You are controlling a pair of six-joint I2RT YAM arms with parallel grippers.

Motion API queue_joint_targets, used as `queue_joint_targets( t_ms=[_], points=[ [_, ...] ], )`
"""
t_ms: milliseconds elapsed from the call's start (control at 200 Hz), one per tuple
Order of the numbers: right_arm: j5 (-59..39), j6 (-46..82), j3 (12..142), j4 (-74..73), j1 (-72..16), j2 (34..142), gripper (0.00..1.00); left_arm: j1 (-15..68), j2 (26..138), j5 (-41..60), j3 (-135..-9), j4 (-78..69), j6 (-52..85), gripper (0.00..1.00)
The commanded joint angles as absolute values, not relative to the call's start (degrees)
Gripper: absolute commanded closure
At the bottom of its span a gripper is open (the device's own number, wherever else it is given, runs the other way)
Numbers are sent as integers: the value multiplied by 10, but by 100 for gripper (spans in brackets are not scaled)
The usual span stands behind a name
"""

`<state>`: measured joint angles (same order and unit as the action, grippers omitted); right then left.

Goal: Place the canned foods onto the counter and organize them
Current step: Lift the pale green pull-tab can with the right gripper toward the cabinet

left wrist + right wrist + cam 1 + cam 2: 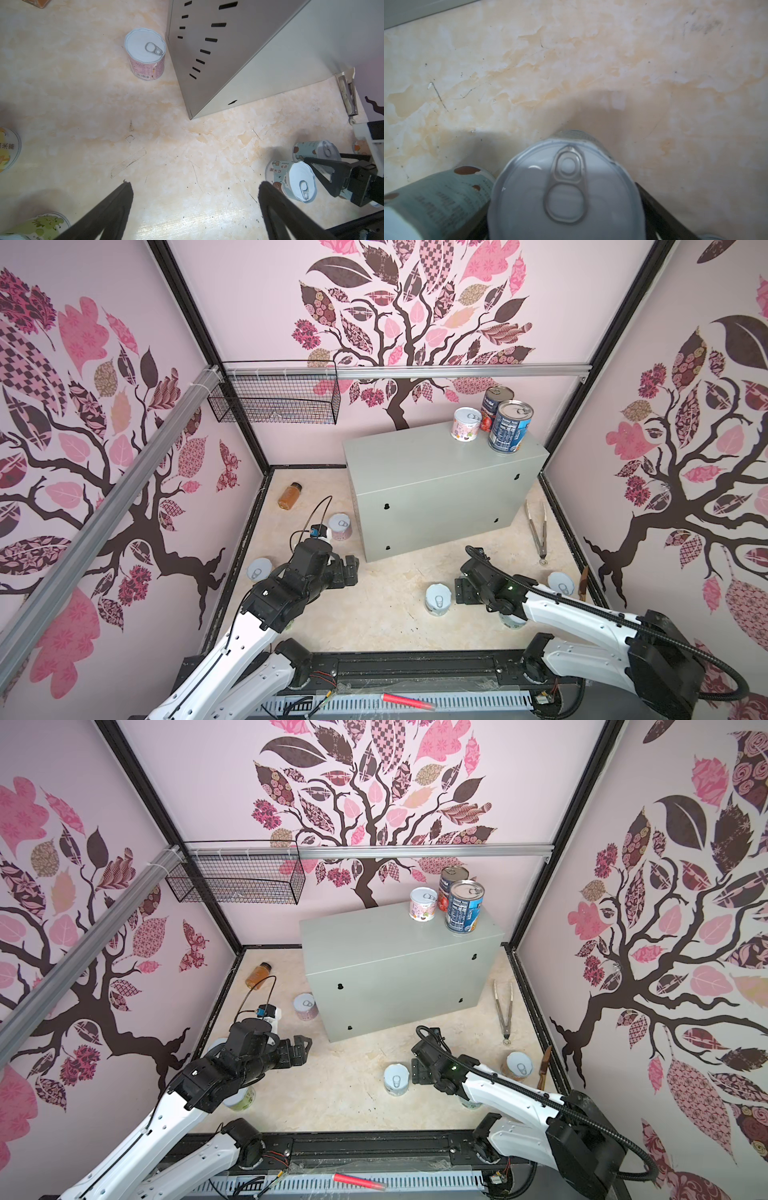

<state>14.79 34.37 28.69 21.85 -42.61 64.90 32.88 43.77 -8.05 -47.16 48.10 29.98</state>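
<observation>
I see the counter [415, 456] standing on the floor [374, 622] toward the far right. Three cans are grouped at the far right end of its flat top: a short pink can [466, 424], a red-tomato can [493, 404] and a blue can [510, 429], all upright and close together. The other seven cans stand on the floor. The left gripper [195, 184] hovers over bare floor, left of the counter's near corner, with its jaws released and spread wide. A second pink can [340, 526] stands upright just beside the counter's left end. A white-lidded can [259, 568] stands near the left edge of the floor, and a green can [241, 1099] is partly hidden under the left arm [199, 1085]. The right gripper [461, 592] sits low in front of the counter. In the right wrist view, a pale-blue can [564, 187] stands upright between its fingers [654, 207]. I cannot tell whether the jaws press on it or merely flank it. A matching pale-blue can [437, 599] stands just beside that one, and an orange can [560, 583] stands near the right edge. A last can [513, 620] is mostly covered by the right arm [561, 605]. An amber bottle [289, 495] lies near the far left corner, tongs [536, 531] lie to the right of the counter, and a wire basket [274, 400] hangs at the back left.
</observation>
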Motion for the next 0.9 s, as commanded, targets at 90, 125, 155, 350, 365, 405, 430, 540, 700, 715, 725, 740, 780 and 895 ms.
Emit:
queue_joint_targets(
  t_ms=[90,125,155,350,365,405,430,540,700,715,725,740,780,895],
  points=[
    [157,335,312,228,-432,655,25,326,431,-71,-458,467,293,2],
    [156,333,314,229,-432,653,27,327,430,-74,-458,467,294,2],
    [155,332,315,230,-432,650,29,326,431,-74,-458,468,293,2],
    [148,323,325,242,-432,630,45,326,439,-76,-460,470,292,2],
    [146,322,327,244,-432,629,46,326,440,-76,-460,470,292,2],
    [145,320,331,249,-432,625,48,326,440,-76,-460,471,291,2],
    [144,319,335,252,-432,622,49,326,440,-77,-460,470,292,2],
    [145,311,354,271,-432,609,51,327,439,-81,-460,472,291,2],
    [150,292,398,314,-432,590,51,326,439,-86,-460,474,291,2],
    [151,290,403,318,-432,588,51,326,439,-86,-460,474,291,2],
    [151,289,406,321,-432,588,50,326,439,-86,-460,474,291,2],
    [153,288,411,325,-432,586,50,326,438,-86,-460,473,291,2],
    [157,283,424,338,-432,584,50,326,438,-86,-460,473,289,2],
    [168,273,463,368,-432,577,49,326,434,-87,-459,473,289,2]
  ],
)
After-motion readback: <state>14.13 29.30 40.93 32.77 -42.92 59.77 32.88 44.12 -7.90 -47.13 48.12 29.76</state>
